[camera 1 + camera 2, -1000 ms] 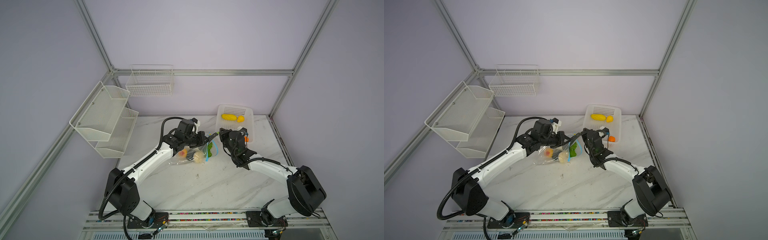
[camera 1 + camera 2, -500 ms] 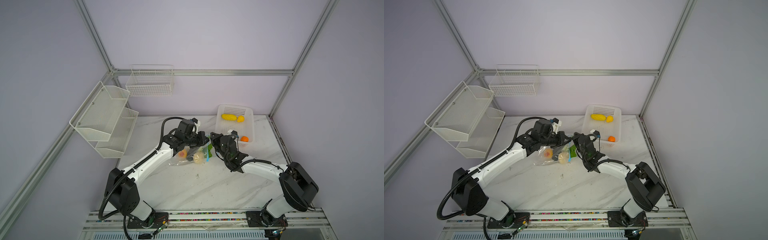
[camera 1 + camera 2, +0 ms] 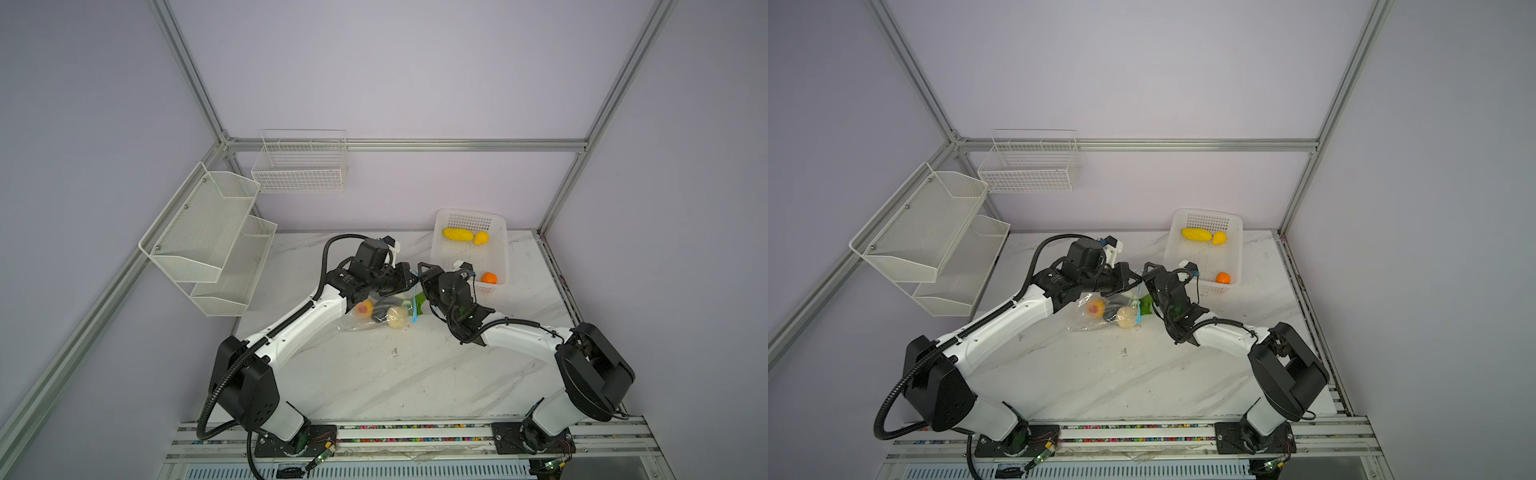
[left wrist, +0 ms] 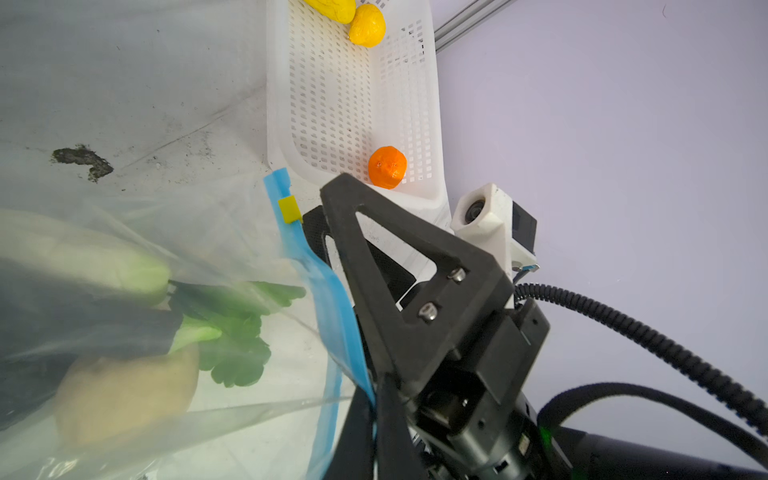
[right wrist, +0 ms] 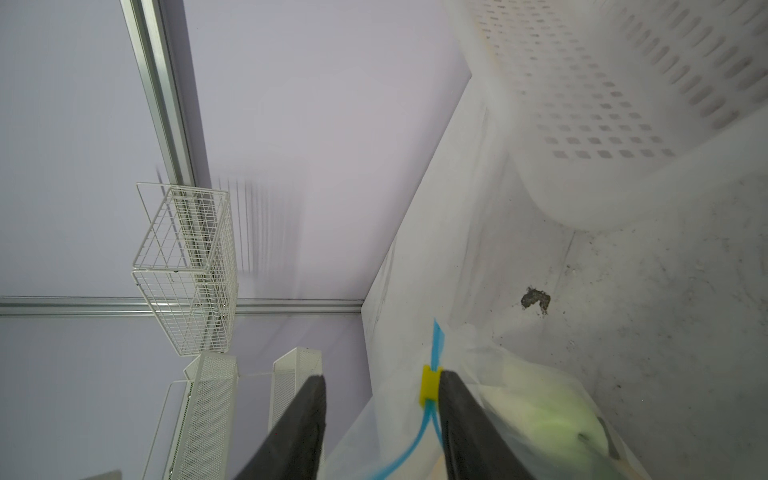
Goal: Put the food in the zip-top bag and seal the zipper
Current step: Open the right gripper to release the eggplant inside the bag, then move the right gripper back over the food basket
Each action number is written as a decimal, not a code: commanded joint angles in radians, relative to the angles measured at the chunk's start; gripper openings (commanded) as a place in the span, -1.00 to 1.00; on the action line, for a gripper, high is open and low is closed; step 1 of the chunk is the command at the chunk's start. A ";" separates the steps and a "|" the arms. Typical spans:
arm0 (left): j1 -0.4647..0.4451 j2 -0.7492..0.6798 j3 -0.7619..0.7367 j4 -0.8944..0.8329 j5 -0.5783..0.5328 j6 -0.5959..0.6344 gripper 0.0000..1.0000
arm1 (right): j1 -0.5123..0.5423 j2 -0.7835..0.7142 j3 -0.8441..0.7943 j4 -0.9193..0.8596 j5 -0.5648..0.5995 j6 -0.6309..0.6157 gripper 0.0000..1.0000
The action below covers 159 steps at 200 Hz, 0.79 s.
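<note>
The zip-top bag (image 3: 365, 322) (image 3: 1088, 320) lies mid-table, holding an orange-yellow fruit (image 3: 365, 308), a dark piece (image 3: 380, 312), a cream piece (image 3: 397, 318) and a leafy green vegetable (image 4: 232, 328). My left gripper (image 3: 411, 277) (image 4: 376, 399) is shut on the blue zipper (image 4: 328, 299) at the bag's mouth. My right gripper (image 3: 422, 268) (image 5: 383, 378) is open, and the yellow slider (image 5: 429, 386) (image 4: 289, 210) sits between its fingers, against one of them. On the camera side of the slider the strip splits into two strands.
A white perforated basket (image 3: 440, 251) (image 3: 1173, 249) at the back right holds two yellow pieces (image 3: 457, 235) (image 3: 481, 237) and an orange one (image 3: 489, 278). A wire basket (image 3: 299, 166) hangs on the back wall. A two-tier mesh shelf (image 3: 208, 232) is on the left wall. A dark stain (image 5: 536, 299) marks the table.
My right gripper has swung left from beside the basket to the bag's mouth, and its jaws have opened. The left arm has held still on the zipper strip.
</note>
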 commanded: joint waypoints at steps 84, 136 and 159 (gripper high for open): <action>0.002 -0.021 -0.013 0.068 0.028 0.007 -1.00 | -0.249 0.024 0.373 -0.530 -0.272 -0.658 -0.08; 0.003 -0.016 -0.014 0.067 0.036 0.009 -1.00 | -0.331 0.191 0.630 -0.918 -0.094 -0.855 -0.08; 0.003 -0.006 -0.005 0.060 0.040 0.011 -1.00 | -0.357 0.282 0.730 -1.059 -0.019 -0.912 -0.08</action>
